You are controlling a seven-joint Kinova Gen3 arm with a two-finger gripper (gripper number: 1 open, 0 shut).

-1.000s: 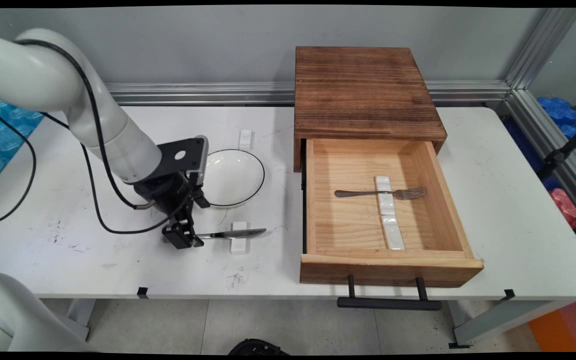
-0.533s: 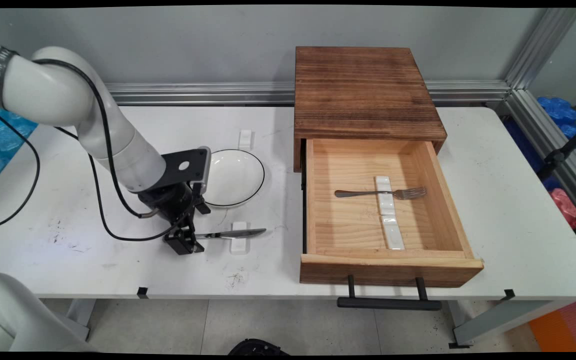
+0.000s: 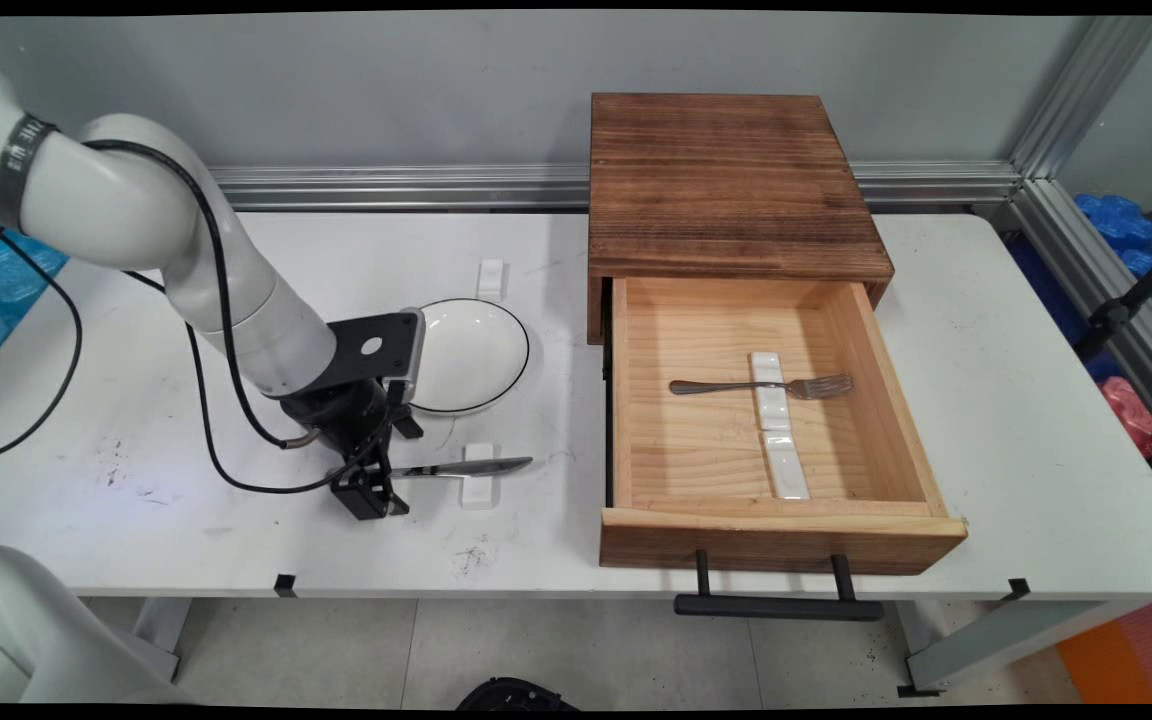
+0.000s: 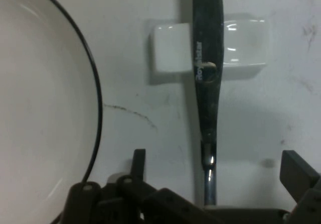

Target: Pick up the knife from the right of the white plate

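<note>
A white tabletop (image 3: pixel 1016 420) is seen from above. A dark wooden cabinet (image 3: pixel 731 185) stands at its far side, and its pale drawer (image 3: pixel 716 465) is pulled open toward the camera. In the drawer, a fork (image 3: pixel 766 386) lies across a white ceramic rest (image 3: pixel 774 420). To the left of the cabinet sits a white plate with a dark rim (image 3: pixel 471 352). In front of the plate, a table knife (image 3: pixel 466 467) lies along the tabletop's width, its blade pointing toward the drawer and its middle propped on a small white rest (image 3: pixel 479 476). The tool (image 3: pixel 371 490) is lowered over the knife's handle end, the end farthest from the drawer. In the hand view, the fingers (image 4: pixel 297 170) are seen spread apart on either side of the handle (image 4: pixel 209 181), with nothing gripped. The knife's long axis runs straight away from the tool.
</note>
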